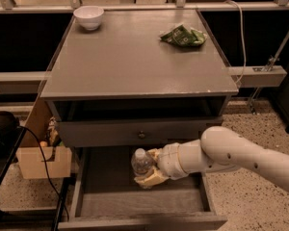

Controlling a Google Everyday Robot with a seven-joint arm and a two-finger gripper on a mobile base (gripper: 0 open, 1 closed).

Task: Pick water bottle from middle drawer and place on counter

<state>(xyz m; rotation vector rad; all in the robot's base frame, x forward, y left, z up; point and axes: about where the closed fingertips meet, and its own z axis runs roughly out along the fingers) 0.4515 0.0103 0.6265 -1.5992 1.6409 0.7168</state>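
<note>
In the lower middle of the frame the pincer is clamped around the water bottle, which is upright within the open middle drawer; the grey worktop above carries a white bowl at upper left and a green packet at upper right.

Soft light from above falls evenly on the matte worktop; the bowl glows bright. Deep shadow fills the recess under its edge. The drawer lies dim, where the gripper clasps the bottle, palely lit
</note>
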